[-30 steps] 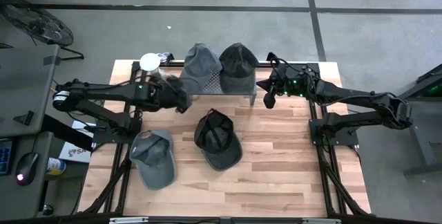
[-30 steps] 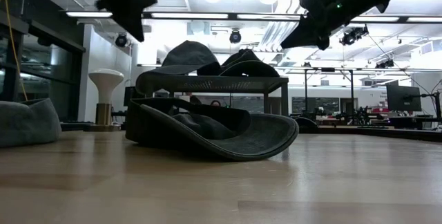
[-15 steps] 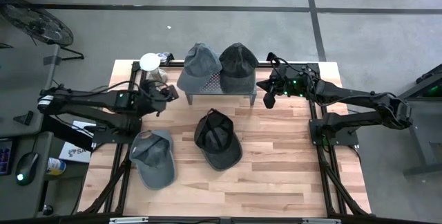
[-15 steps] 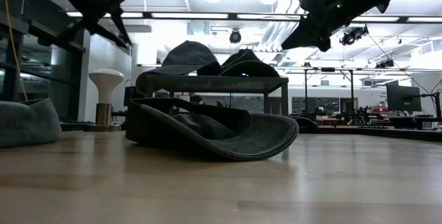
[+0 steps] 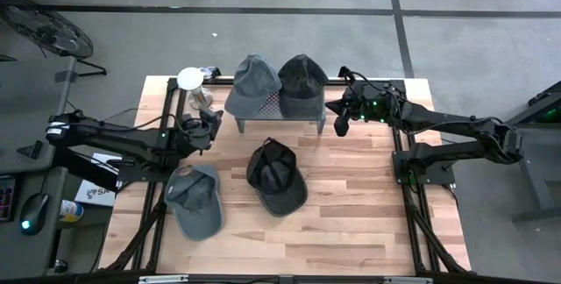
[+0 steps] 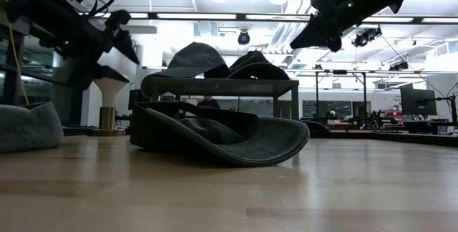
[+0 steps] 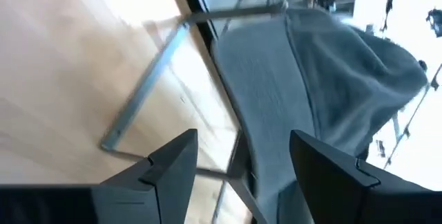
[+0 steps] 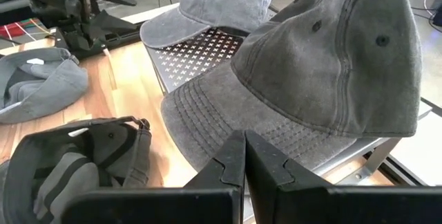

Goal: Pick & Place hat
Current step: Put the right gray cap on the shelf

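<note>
Two hats rest on a perforated metal rack [image 5: 272, 107] at the table's far middle: a light grey hat [image 5: 252, 81] and a dark grey hat [image 5: 302, 81]. A black hat [image 5: 276, 177] lies crown down at the table's middle. Another grey hat [image 5: 195, 200] lies near the left. My left gripper [image 5: 213, 124] hangs open left of the rack, with its fingers [image 7: 173, 165] pointing at the light grey hat [image 7: 331, 92] and nothing between them. My right gripper [image 5: 340, 123] hovers shut at the rack's right end, just before the dark grey hat [image 8: 324, 72].
A white mushroom-shaped stand [image 5: 190, 78] stands at the far left corner, close behind my left gripper. Black frame rails [image 5: 166, 144] run along the table's left and right sides. Bare wood lies along the near edge and to the right of the black hat.
My left gripper has drawn back from the light grey hat's brim toward the table's left edge, come down lower and opened. The hat stays on the rack where it was. My right arm has kept still.
</note>
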Motion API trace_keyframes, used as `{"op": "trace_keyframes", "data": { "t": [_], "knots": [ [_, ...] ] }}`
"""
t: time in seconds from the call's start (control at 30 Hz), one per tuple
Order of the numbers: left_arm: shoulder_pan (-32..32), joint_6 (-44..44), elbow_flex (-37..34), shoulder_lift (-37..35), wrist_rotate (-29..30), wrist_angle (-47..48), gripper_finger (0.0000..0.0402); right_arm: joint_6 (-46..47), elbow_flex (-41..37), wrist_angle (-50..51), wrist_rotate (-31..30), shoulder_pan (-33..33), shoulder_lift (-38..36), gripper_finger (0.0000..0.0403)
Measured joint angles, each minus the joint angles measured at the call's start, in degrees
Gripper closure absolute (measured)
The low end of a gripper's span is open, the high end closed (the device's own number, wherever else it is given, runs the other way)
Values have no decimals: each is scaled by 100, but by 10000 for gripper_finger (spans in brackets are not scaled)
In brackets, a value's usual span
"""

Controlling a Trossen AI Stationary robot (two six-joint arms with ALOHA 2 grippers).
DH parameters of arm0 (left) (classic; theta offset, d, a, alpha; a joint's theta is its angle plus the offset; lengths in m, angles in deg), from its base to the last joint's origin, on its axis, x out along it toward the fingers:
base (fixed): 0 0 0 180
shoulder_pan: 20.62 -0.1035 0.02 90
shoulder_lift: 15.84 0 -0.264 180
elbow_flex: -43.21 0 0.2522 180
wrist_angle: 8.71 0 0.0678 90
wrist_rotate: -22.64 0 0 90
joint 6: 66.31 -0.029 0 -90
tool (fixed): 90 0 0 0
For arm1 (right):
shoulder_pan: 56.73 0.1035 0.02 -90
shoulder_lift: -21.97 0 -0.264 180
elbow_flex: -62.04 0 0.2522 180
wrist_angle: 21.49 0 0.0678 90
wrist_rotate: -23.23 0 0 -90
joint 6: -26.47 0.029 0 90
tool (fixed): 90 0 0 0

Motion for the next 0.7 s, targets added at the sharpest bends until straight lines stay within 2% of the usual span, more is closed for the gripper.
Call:
{"op": "trace_keyframes", "data": {
  "t": [0.13,0.27,0.5,0.7],
  "knots": [
    [-52,138,-136,6,144,-207,173,0,0,-1,-76,0,0,403],
    [-348,112,-241,143,-57,-560,173,0,0,-1,-103,0,0,403],
    [-1007,-497,-251,525,-698,-1506,173,7,0,-1,-157,-4,0,403],
    [-1417,-667,-251,919,-1199,-2078,173,12,0,-1,-171,-4,0,403]
  ]
}}
